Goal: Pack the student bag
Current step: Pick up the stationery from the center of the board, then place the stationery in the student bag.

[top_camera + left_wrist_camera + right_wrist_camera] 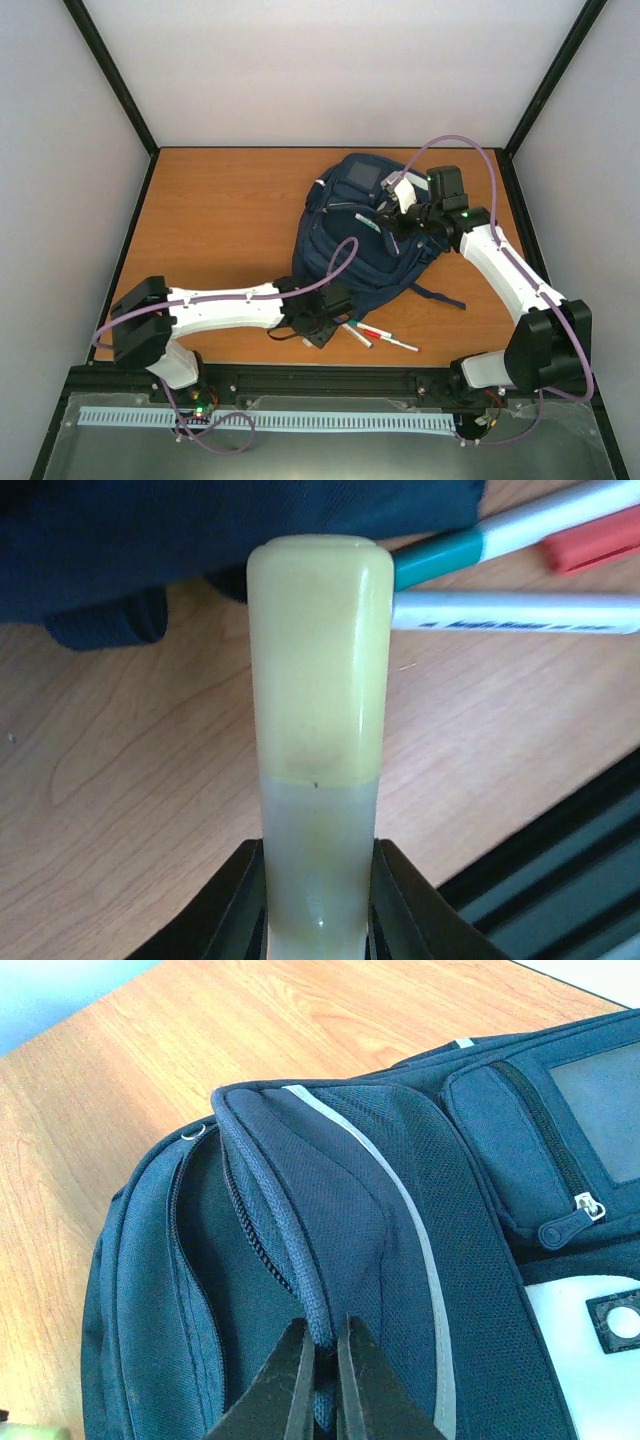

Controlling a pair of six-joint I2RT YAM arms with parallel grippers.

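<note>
One student bag [330, 230] lies beside three markers [520, 612]; the right gripper [322, 1360] pinches its fabric, and the left gripper [318, 875] clasps one yellow stick [318, 660].

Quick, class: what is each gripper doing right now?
Left gripper: closed on a yellow stick.
Right gripper: closed, pinching the bag by its flap edge.

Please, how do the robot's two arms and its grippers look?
The left arm and right arm have white shells with black joints; a thin purple cable loops along each. The left gripper and right gripper are black, with tapered fingers.
</note>
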